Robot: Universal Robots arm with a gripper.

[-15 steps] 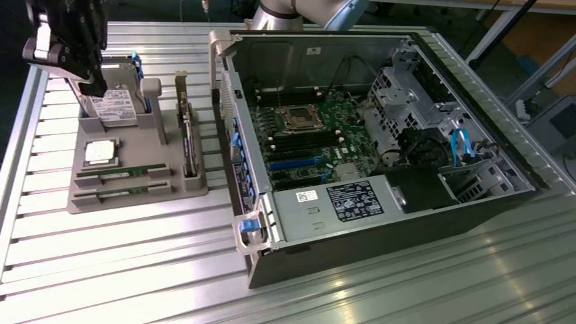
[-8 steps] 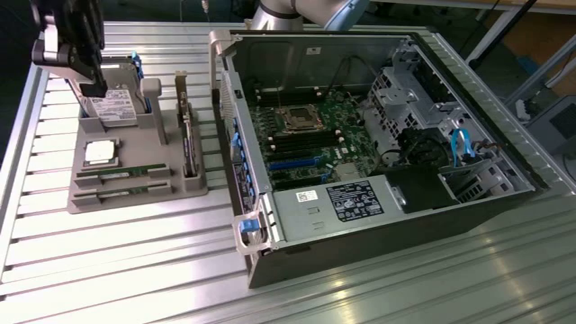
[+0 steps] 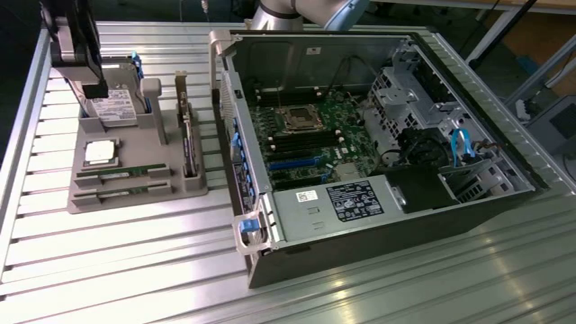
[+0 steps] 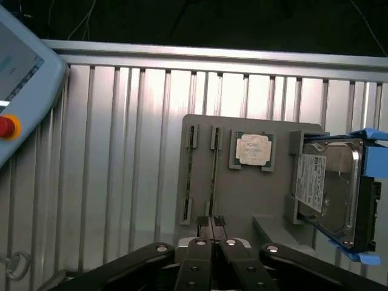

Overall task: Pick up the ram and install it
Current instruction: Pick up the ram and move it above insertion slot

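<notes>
Gripper is pinched all the way shut, fingertips pressed together, with nothing between them. You can see that clearly in the wrist view. It hangs above the grey tray, up over the end where the hard drive stands on edge. It isn't touching anything on the tray as far as I can tell.

The ram sits in the tray, seated edge-up in a long slot, and a second stick lies in the parallel slot right beside it. Both are at the tray end away from the hard drive. In the wrist view the two sticks run side by side, and the closed fingertips line up with the end of one of them.

The processor chip lies flat in the tray between the hard drive and the ram slots. An expansion card stands along the tray's edge on the side facing the computer case.

The case lies open just beside the tray, on the exterior view's right, with the green motherboard facing up. A teach pendant with a red button lies well off the tray on the slatted metal table.
</notes>
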